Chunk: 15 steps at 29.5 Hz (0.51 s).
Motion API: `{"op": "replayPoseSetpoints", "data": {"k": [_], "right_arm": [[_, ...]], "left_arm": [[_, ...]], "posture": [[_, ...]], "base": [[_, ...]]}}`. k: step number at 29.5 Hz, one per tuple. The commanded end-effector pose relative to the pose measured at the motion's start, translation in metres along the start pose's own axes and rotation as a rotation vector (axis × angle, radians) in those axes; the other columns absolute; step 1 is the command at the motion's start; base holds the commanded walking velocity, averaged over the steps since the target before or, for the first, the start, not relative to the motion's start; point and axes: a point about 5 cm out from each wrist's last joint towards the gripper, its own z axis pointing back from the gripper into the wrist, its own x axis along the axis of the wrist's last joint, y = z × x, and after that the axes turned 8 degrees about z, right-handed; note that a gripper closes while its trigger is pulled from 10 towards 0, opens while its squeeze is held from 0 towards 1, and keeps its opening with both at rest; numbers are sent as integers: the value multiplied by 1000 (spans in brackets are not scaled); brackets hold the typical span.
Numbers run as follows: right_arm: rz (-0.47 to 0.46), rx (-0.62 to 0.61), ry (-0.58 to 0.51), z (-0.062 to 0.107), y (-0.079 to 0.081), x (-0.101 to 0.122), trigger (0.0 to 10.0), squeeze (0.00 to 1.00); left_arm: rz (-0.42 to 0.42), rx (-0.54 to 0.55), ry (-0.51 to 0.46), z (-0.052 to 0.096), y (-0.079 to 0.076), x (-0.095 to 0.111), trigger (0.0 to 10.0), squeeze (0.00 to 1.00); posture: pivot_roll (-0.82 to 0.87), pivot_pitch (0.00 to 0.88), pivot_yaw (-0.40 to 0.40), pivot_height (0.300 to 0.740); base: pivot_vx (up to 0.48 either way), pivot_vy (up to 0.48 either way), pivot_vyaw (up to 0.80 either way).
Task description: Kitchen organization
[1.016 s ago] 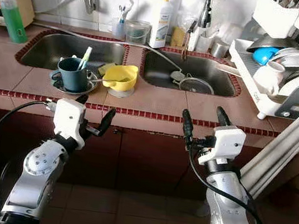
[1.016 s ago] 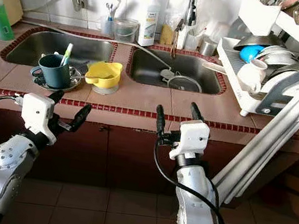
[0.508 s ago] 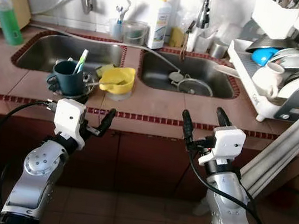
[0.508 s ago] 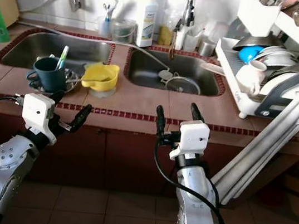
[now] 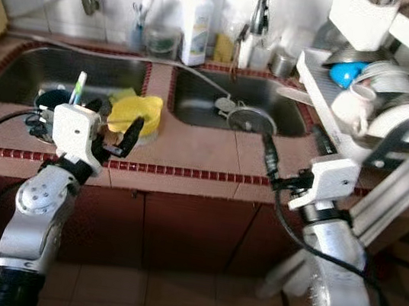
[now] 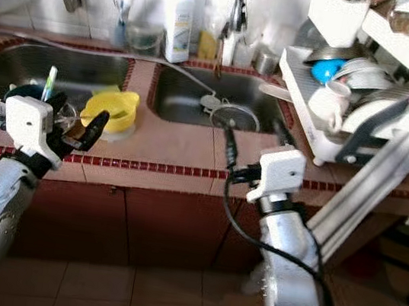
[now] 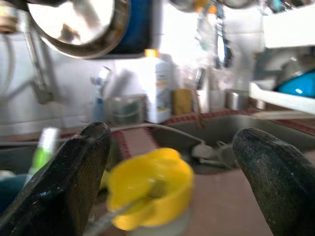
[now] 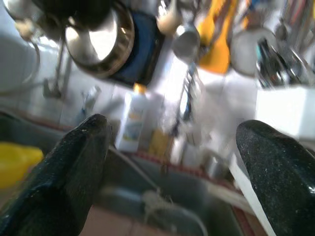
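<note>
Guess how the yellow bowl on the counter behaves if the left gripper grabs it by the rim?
The yellow bowl looks like thin plastic, so probably light and slightly flexible. A utensil lies in it and would likely slide or tip out if tilted. It seems to sit on a clear base, which may stay behind or drop. The left gripper is open.

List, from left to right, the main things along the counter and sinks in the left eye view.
Dark mug holding a toothbrush → yellow bowl → white bottle at the wall → round strainer in the right sink → white dish rack with a blue bowl.
</note>
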Motion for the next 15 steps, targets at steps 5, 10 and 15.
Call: {"op": "replayPoseSetpoints", "data": {"k": [5, 10, 15], "right_arm": [[-19, 40, -37, -5, 7, 11, 10000, 0], [-23, 44, -40, -6, 6, 13, 10000, 0], [-26, 47, -38, -6, 7, 14, 10000, 0]], "left_arm": [[-9, 33, -15, 1, 9, 8, 10000, 0], [-14, 31, -22, -1, 8, 10, 10000, 0], [-9, 29, -22, -1, 7, 11, 10000, 0]], "posture": [[-147, 0, -30, 740], [-148, 0, -32, 740], [-149, 0, -32, 740]], "base": [[269, 0, 0], [267, 0, 0], [268, 0, 0]]}}
